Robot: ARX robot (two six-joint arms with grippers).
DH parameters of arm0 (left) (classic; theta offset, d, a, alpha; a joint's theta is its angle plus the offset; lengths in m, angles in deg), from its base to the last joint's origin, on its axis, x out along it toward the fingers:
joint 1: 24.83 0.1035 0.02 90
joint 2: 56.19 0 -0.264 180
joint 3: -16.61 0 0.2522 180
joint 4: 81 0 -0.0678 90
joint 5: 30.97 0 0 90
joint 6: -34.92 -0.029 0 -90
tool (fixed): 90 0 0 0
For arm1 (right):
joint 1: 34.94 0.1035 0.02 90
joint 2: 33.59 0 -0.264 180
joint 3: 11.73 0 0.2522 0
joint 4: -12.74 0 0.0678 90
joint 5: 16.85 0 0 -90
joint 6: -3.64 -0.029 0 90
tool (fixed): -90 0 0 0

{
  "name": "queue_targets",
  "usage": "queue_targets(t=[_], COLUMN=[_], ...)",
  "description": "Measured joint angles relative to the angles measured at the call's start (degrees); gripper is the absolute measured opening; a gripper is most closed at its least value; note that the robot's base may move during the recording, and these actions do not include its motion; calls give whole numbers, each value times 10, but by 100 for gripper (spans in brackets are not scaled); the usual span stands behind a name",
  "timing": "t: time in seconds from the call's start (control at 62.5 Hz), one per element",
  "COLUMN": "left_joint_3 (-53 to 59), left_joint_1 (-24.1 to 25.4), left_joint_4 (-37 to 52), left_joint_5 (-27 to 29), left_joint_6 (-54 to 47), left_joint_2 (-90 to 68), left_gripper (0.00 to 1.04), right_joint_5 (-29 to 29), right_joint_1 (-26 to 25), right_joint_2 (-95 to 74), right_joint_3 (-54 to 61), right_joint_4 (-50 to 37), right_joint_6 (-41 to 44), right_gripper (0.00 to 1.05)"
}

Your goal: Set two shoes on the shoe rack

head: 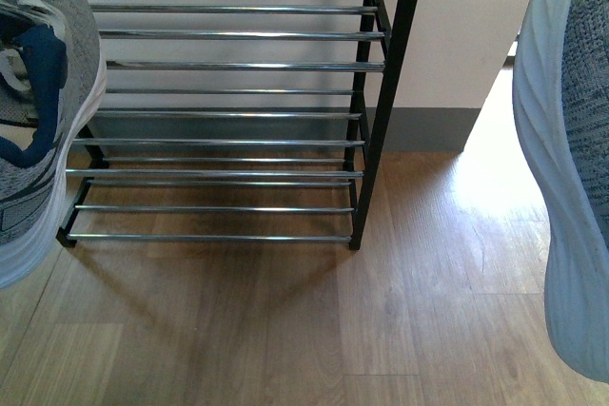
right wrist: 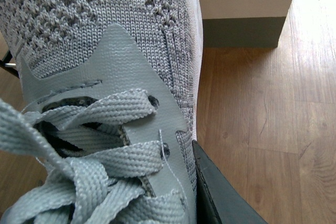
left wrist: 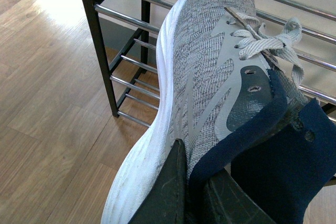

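Two grey knit sneakers with white soles hang in the air in front of the shoe rack (head: pixel 238 66). One sneaker (head: pixel 43 111) shows at the left edge of the front view, sole inward, navy lining visible. My left gripper (left wrist: pixel 191 187) is shut on this sneaker (left wrist: pixel 210 72) at its collar, one dark finger (left wrist: pixel 168 192) outside and one inside. The other sneaker (head: pixel 571 168) fills the right edge, sole toward the rack. My right gripper (right wrist: pixel 189 192) is shut on that sneaker (right wrist: pixel 105 35) beside the laces; only one finger (right wrist: pixel 220 192) shows. The rack's chrome bars carry nothing.
The rack stands on a wooden floor (head: pixel 285 330) against a pale wall. A black rack post (head: pixel 385 92) rises at its right side. Right of it a wall corner with a grey skirting (head: pixel 428 128) juts out, with a sunlit floor patch (head: pixel 495 159) beyond.
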State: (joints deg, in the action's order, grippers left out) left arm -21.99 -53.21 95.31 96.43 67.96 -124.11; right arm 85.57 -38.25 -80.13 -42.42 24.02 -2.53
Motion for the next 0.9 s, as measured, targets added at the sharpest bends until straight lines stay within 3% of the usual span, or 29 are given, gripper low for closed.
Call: queue_targets(t=[0.896], left_joint_3=[3], left_joint_1=[0], left_joint_4=[0], left_joint_5=[-1], left_joint_6=[0], left_joint_2=[0], left_gripper=[2], right_joint_5=[-2], right_joint_1=[0], right_joint_2=[0], right_joint_3=[4], right_joint_4=[0], right_joint_6=[0], right_gripper=[2])
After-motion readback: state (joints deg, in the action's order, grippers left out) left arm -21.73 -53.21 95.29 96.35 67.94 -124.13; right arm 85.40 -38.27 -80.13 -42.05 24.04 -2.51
